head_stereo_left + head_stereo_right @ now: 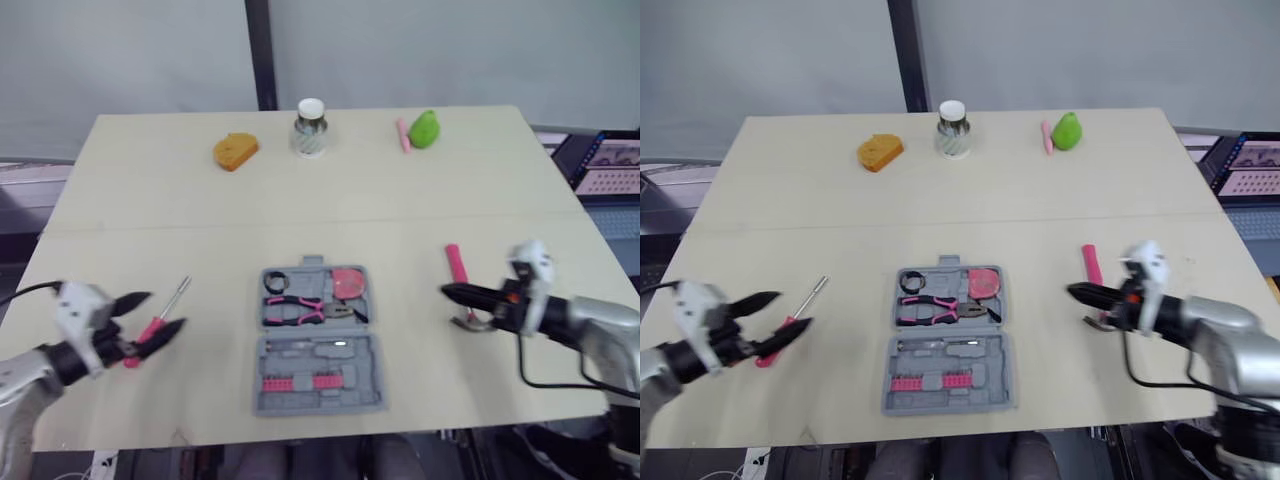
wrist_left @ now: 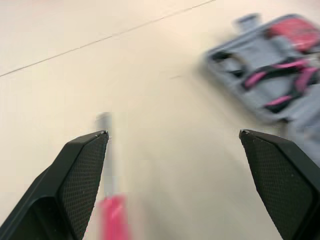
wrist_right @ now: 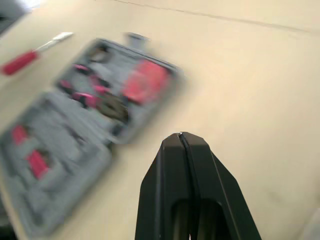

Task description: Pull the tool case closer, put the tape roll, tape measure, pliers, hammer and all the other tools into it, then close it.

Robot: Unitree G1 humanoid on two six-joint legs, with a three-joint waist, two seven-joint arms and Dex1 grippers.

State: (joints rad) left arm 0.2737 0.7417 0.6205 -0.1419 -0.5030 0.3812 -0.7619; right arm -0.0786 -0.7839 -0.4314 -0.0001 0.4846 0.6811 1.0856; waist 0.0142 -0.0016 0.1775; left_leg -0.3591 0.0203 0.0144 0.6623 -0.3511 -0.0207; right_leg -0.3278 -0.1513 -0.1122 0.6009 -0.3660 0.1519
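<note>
Through the head camera you see the open grey plastic tool case (image 1: 268, 352) at the near middle of the beige table (image 1: 150, 200). Its two halves lie one behind the other, with the hinge running left to right. The pink-handled pliers (image 1: 305, 308) lie crosswise in the far half.

Left of the case, the pink-handled screwdriver (image 1: 178, 295) lies on a diagonal, its steel tip pointing away and to the right. Your left gripper (image 1: 167, 309) sits at its handle.

Right of the case, the pink-handled hammer (image 1: 455, 266) lies front to back, grip end far and head near. Your right gripper (image 1: 445, 290) points leftward across it.

In the left wrist view the fingers (image 2: 80, 170) are spread wide. The screwdriver lies just beside one of them, and the case lies beyond the other.

In the right wrist view the fingers (image 3: 170, 190) are pressed together with nothing between them, and the case lies beyond on the table.
</note>
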